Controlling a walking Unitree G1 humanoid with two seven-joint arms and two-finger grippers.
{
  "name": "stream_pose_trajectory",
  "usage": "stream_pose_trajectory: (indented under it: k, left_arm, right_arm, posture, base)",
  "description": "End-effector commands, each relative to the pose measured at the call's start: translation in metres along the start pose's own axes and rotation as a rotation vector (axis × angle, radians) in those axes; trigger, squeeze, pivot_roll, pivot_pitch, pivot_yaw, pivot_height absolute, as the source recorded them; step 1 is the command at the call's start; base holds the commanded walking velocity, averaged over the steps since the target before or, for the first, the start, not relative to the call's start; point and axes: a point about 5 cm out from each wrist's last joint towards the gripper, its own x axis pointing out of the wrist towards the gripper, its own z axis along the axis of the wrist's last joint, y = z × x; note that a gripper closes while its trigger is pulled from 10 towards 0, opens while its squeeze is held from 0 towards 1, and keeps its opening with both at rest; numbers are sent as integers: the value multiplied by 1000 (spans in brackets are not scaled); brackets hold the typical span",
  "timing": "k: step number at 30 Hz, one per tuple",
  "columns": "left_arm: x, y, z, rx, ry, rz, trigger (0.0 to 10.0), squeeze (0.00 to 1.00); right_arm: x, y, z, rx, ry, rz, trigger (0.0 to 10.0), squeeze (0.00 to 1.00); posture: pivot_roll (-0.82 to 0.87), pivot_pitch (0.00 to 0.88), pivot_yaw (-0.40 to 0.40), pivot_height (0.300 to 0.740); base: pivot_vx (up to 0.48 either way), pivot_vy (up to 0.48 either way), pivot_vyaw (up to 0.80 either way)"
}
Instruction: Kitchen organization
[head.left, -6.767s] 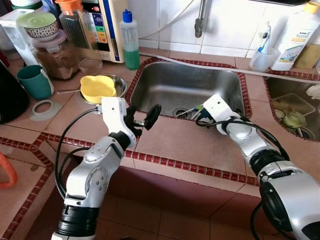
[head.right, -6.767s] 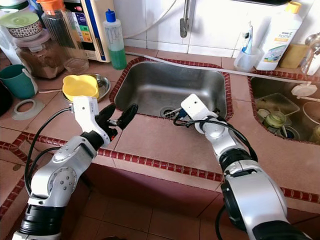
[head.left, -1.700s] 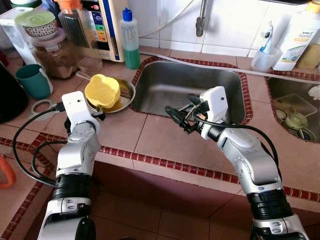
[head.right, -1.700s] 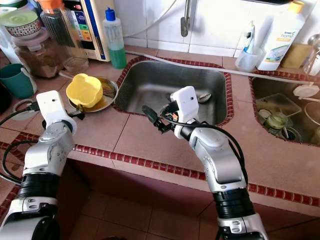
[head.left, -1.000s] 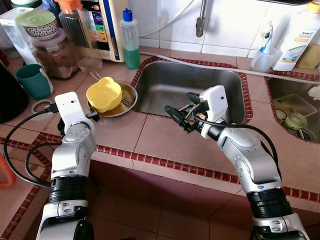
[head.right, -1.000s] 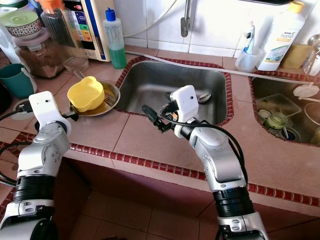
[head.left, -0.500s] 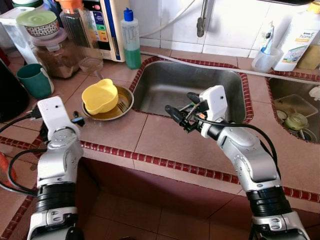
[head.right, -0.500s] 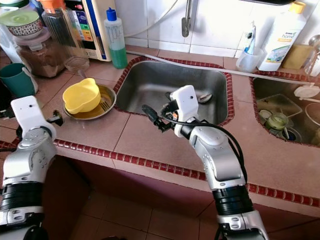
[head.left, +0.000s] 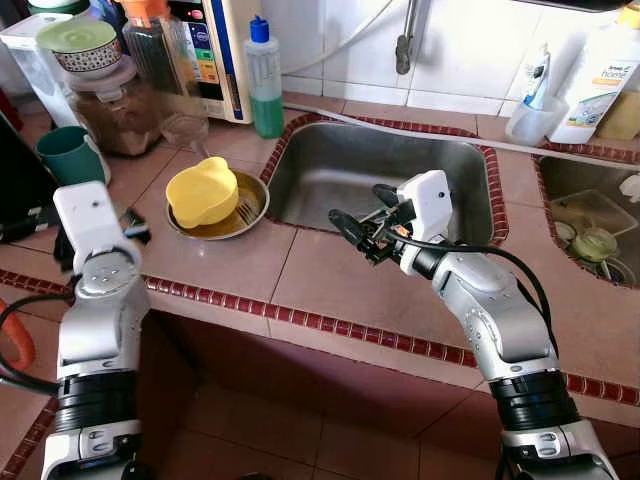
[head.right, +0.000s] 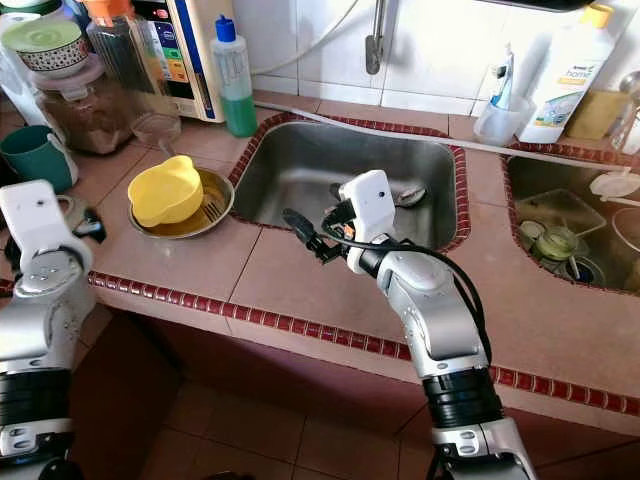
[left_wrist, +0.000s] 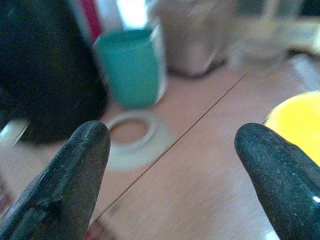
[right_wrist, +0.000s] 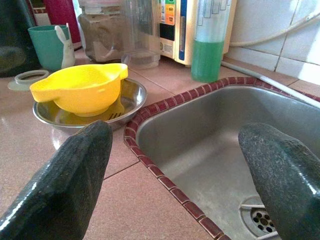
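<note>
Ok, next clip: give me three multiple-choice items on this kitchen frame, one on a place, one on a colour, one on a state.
1. Where does the yellow bowl sit?
A. in the sink
B. in the metal dish on the counter
C. on the floor
2. What colour is the cup beside the jar?
A. teal
B. white
C. orange
3. How is the right gripper?
A. shut on a fork
B. shut on the bowl
C. open, holding nothing

Key: B, the yellow bowl rests in the metal dish; A, the cup is teal; C, the right gripper has spread fingers by the sink.

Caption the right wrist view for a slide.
Open right claw over the sink edge, facing a yellow bowl in a steel dish.
</note>
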Motion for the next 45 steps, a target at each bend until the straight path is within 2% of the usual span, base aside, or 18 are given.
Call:
stream_pose_trajectory:
  k: [1, 8, 9, 10, 11, 14, 18, 31, 32, 33, 34, 35, 36, 45]
  left_arm:
    - [0, -9, 12, -4, -51, -43, 10000, 0]
    - [9, -27, 15, -98, -3, -115, 10000, 0]
    - [15, -36, 14, -119, 33, -147, 10000, 0]
    - [16, -38, 15, -124, 38, -155, 10000, 0]
    - [17, -40, 15, -124, 42, -167, 10000, 0]
    - [21, -47, 14, -135, 67, -192, 10000, 0]
    - [29, -55, 11, -164, 112, -192, 10000, 0]
    - [41, -53, -3, -252, 240, -167, 10000, 0]
    - [41, -54, -4, -267, 249, -168, 9490, 0]
    - [42, -54, -4, -269, 250, -169, 6235, 0]
    - [42, -54, -4, -273, 245, -170, 4431, 0]
    - [42, -54, -3, -276, 242, -171, 4431, 0]
    - [43, -55, -3, -283, 243, -172, 118, 0]
    - [44, -55, -6, -304, 263, -172, 0, 0]
  right_arm:
    - [3, 2, 8, -16, -23, 14, 10000, 86]
    - [5, 4, 12, -12, -38, 17, 10000, 90]
    - [4, 7, 15, -2, -46, 47, 10000, 55]
    - [4, 9, 16, 2, -47, 63, 10000, 55]
    - [3, 11, 17, 5, -48, 89, 10000, 0]
    - [-1, 20, 20, 8, -53, 173, 10000, 0]
    - [-6, 27, 19, -21, -33, 221, 10000, 0]
    - [-11, 34, 18, -27, -14, 257, 10000, 0]
    - [-11, 35, 18, -30, -12, 260, 10000, 0]
    - [-11, 35, 18, -31, -12, 261, 10000, 0]
    - [-11, 36, 18, -33, -11, 262, 10000, 0]
    - [-11, 36, 18, -35, -10, 262, 10000, 0]
    - [-11, 36, 18, -36, -10, 263, 10000, 0]
    - [-11, 36, 18, -36, -6, 265, 10000, 0]
  posture:
    - [10, 71, 50, 740]
    - [1, 70, 49, 740]
    - [-7, 70, 50, 740]
    - [-7, 70, 50, 740]
    - [-9, 70, 52, 740]
    - [-20, 70, 55, 740]
    - [-34, 73, 61, 740]
    - [-37, 78, 74, 740]
    - [-38, 78, 74, 740]
    - [-37, 78, 74, 740]
    - [-37, 78, 74, 740]
    - [-36, 78, 74, 740]
    - [-37, 78, 74, 740]
    - [-36, 77, 73, 740]
  base:
    - [0, 0, 0]
    - [0, 0, 0]
    - [0, 0, 0]
    - [0, 0, 0]
    - [0, 0, 0]
    - [0, 0, 0]
    - [0, 0, 0]
    - [0, 0, 0]
    - [0, 0, 0]
    - [0, 0, 0]
    - [0, 0, 0]
    - [0, 0, 0]
    - [0, 0, 0]
    - [0, 0, 0]
